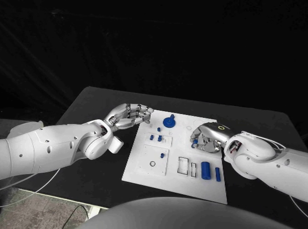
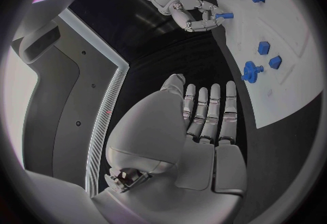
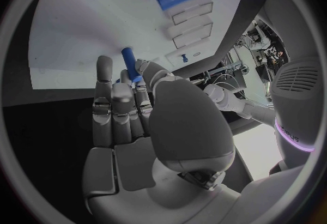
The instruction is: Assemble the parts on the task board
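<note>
The white task board point(image 1: 144, 171) lies mid-table. My right hand point(image 1: 208, 138) hovers over the board's right edge and pinches a small blue peg point(image 3: 128, 62) between thumb and fingers; the peg point(image 2: 224, 16) points at the board point(image 2: 293, 28). My left hand point(image 1: 130, 115) hangs by the board's far left corner with its fingers point(image 2: 207, 109) loosely curved, side by side, and holding nothing. A blue gear point(image 1: 169, 122) stands at the board's far edge. Small blue pieces point(image 1: 159, 129) sit below it. A blue cylinder point(image 1: 205, 170) and a thin bar point(image 1: 218, 174) lie near the right front.
Two rectangular slots point(image 1: 188, 167) and a small ring point(image 1: 152, 163) mark the board's near half. Another small blue piece point(image 1: 161, 154) stands at its middle. Black tabletop point(image 1: 92, 109) runs around the board. A white cable point(image 1: 30, 183) hangs off the table's left front.
</note>
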Robot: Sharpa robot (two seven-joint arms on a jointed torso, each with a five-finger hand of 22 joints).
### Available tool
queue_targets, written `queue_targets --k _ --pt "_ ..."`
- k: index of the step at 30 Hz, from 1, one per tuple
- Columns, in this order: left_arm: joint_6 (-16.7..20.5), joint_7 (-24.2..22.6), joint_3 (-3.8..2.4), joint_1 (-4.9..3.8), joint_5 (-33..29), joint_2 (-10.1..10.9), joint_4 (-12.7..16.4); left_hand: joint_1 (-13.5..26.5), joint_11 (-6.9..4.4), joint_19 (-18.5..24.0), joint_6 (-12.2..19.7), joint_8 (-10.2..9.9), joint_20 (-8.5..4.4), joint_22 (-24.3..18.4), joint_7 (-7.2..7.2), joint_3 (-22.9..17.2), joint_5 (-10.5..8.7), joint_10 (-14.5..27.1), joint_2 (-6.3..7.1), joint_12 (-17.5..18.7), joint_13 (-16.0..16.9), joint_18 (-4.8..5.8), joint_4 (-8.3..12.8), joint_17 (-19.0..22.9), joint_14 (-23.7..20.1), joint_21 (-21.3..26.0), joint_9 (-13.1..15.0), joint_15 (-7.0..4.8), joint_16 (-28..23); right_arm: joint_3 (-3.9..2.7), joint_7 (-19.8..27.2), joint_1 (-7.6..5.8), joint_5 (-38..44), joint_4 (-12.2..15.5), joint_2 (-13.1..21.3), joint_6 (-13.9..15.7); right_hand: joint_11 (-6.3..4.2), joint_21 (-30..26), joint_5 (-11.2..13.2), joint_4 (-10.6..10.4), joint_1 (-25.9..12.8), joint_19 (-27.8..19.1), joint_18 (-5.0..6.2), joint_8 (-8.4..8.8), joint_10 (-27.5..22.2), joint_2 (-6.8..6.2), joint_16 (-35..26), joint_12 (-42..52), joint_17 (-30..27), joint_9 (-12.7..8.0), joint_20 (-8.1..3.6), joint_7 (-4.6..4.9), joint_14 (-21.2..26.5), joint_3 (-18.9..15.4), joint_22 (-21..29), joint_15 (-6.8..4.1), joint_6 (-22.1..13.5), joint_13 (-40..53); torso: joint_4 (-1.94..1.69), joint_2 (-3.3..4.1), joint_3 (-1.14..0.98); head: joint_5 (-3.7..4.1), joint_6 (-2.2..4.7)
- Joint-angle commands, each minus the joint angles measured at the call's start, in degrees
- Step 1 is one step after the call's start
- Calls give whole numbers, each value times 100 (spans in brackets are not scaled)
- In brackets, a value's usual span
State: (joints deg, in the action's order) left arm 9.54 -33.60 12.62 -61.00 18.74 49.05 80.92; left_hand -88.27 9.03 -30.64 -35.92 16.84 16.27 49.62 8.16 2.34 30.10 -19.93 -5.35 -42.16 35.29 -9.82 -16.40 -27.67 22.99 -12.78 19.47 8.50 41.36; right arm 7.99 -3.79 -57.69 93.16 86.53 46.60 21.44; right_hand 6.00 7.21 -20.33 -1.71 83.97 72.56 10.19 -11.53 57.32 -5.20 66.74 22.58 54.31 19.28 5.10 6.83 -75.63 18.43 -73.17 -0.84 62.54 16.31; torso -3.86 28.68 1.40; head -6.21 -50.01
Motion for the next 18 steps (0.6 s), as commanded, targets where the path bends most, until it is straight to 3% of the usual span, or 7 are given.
queue_targets --k 1,11,15,18 --pt "-130 -10 -3 4 -166 -14 21 -57 44 -28 35 22 -4 -10 -1 -47 26 14 -31 -22 -11 -1 6 9 30 39 -7 27 31 -8 -20 -79 -26 114 65 174 -265 24 -24 42 30 -4 6 -31 310 5 -62 -39 -41 4 -48 -1 -4 -5 -15 -12 21 -3 -2 -2 2 -3 1" --pt "-170 8 -3 15 -250 -34 6 -83 47 -33 38 23 -5 -13 7 -61 44 21 -38 -23 -36 1 15 22 29 48 -9 33 31 -8 -57 -416 -259 585 290 177 -268 26 0 44 11 -31 3 -27 348 14 -106 -62 -86 27 -48 -3 17 -12 -54 -11 13 -26 -4 -5 1 -23 1" --pt "-182 15 -3 18 -255 -35 4 -84 47 -34 38 23 -5 -13 8 -62 45 22 -39 -23 -38 1 15 23 29 49 -9 34 31 -8 72 -481 -399 770 323 231 -258 -15 42 45 -22 -160 -10 17 397 2 -338 -118 -343 47 -29 1 208 -20 -117 13 -36 -75 -9 0 1 -33 1" --pt "-187 21 -3 19 -257 -34 4 -89 47 -34 37 24 -6 -14 12 -66 47 25 -43 -23 -44 1 15 26 30 51 -9 35 32 -8 151 -496 -638 843 318 210 -252 12 37 43 -38 -174 -18 64 413 2 -251 -161 -202 43 -17 4 196 -12 -194 27 -85 -108 -7 1 1 -52 1"
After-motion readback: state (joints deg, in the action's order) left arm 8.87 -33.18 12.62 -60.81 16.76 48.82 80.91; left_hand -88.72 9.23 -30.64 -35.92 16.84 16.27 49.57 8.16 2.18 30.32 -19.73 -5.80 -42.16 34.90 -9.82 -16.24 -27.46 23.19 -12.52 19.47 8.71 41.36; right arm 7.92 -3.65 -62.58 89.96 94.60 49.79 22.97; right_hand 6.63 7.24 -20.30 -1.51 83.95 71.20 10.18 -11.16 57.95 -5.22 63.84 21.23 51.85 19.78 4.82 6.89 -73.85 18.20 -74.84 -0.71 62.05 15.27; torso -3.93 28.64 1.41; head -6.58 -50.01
